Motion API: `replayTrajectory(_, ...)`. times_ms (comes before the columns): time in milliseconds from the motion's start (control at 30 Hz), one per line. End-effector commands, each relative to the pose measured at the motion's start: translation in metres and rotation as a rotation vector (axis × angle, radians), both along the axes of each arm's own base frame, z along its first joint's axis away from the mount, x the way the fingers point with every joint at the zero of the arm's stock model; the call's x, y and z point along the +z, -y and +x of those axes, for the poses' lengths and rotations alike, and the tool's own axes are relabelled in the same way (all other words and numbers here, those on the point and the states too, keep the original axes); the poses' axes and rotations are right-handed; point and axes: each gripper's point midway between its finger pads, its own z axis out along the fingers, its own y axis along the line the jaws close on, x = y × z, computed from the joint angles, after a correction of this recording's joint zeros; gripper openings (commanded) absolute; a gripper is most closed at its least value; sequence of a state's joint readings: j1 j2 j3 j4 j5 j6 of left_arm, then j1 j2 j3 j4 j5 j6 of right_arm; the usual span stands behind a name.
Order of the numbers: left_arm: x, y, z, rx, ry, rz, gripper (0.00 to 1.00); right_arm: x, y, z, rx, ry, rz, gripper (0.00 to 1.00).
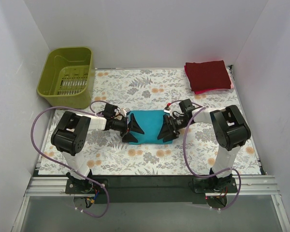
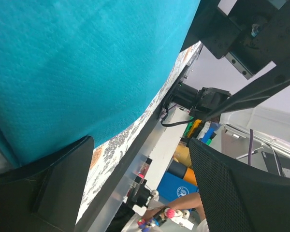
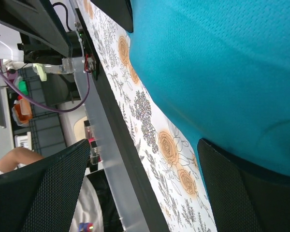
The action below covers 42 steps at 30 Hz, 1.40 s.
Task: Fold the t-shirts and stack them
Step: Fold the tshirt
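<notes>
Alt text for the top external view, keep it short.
Teal t-shirt, folded, lies mid-table on a floral cloth, with the left gripper and right gripper at its ends, jaws open. Folded red and pink shirts are stacked far right; an olive basket stands far left.

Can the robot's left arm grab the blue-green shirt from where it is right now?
Probably yes. The left gripper sits right at the left end of the teal shirt with its jaws open, and nothing lies between them. Its wrist view shows the cloth right up close.
</notes>
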<state>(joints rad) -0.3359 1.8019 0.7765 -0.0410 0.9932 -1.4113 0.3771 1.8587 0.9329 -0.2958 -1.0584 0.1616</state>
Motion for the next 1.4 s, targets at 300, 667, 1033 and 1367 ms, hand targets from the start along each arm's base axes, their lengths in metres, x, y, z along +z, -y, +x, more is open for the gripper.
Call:
replayTrajectory(300, 0.099, 0.039, 0.005, -0.018, 0.249, -0.189, 0.86, 0.105, -0.020, 0.034, -0.165, 0.088, 0.189, 0.98)
replayTrajectory(667, 0.036, 0.084, 0.023, 0.054, 0.163, -0.073, 0.88, 0.090, 0.027, 0.072, -0.346, 0.025, 0.174, 0.98)
replayTrajectory(1033, -0.015, 0.075, 0.015, 0.026, 0.091, 0.106, 0.89, 0.103, 0.043, 0.094, -0.403, 0.091, 0.181, 0.98)
replayTrajectory(1367, 0.099, 0.075, 0.071, 0.039, 0.376, -0.079, 0.91, 0.107, 0.012, 0.111, -0.329, 0.148, 0.188, 0.98)
